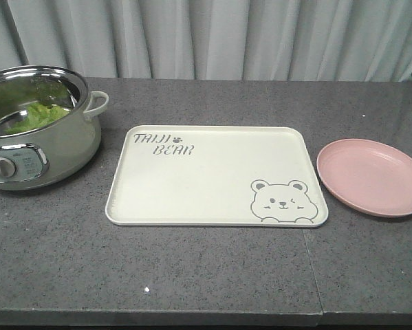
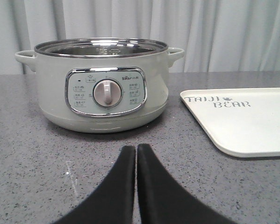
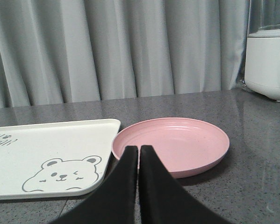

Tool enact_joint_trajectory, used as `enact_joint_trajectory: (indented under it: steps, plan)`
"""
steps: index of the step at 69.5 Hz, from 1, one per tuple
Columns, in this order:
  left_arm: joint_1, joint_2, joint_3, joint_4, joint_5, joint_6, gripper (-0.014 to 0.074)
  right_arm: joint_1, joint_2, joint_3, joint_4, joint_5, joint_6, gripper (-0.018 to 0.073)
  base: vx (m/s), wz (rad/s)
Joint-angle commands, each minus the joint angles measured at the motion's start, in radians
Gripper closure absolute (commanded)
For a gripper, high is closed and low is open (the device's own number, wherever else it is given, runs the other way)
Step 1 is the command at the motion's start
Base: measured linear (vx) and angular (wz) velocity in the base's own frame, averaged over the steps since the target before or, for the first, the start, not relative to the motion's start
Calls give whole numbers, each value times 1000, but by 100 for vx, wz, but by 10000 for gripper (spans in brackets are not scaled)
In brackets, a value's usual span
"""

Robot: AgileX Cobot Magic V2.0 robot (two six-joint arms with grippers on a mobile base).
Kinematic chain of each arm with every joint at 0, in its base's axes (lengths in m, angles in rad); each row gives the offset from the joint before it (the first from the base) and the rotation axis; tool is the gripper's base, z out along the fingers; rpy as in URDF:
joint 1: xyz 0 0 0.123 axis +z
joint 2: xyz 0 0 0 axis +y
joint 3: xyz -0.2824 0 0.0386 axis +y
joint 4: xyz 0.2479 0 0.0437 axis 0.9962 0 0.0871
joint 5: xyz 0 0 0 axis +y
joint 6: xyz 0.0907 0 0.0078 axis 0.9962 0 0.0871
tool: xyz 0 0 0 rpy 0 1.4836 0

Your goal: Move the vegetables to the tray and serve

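Observation:
Green leafy vegetables (image 1: 34, 118) lie inside the pale electric pot (image 1: 37, 130) at the table's far left. The cream tray (image 1: 212, 175) with "TAIJI BEAR" lettering and a winking bear lies flat in the middle, nothing on it. In the left wrist view my left gripper (image 2: 136, 148) is shut and holds nothing, raised above the countertop well short of the pot (image 2: 102, 84), with the tray's corner (image 2: 242, 119) to its right. My right gripper (image 3: 139, 149) is shut and holds nothing, in front of the gap between tray (image 3: 51, 154) and pink plate (image 3: 172, 142). Neither gripper shows in the front view.
A round pink plate (image 1: 371, 175) sits to the right of the tray. A white appliance (image 3: 268, 60) stands at the far right of the dark speckled countertop. Grey curtains hang behind the table. The pot has side handles (image 1: 97, 103) and a front dial (image 2: 105, 92).

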Motion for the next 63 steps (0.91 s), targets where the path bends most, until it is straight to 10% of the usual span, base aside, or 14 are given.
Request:
enact_joint_trajectory:
  steps: [1, 63]
  plan:
    - [0, -4, 22, 0, -72, -8, 602, -5, -5, 15, -2, -74, -3, 562, 0, 0]
    - [0, -4, 21, -4, -163, -11, 602, -5, -5, 15, 34, -150, 5, 562, 0, 0]
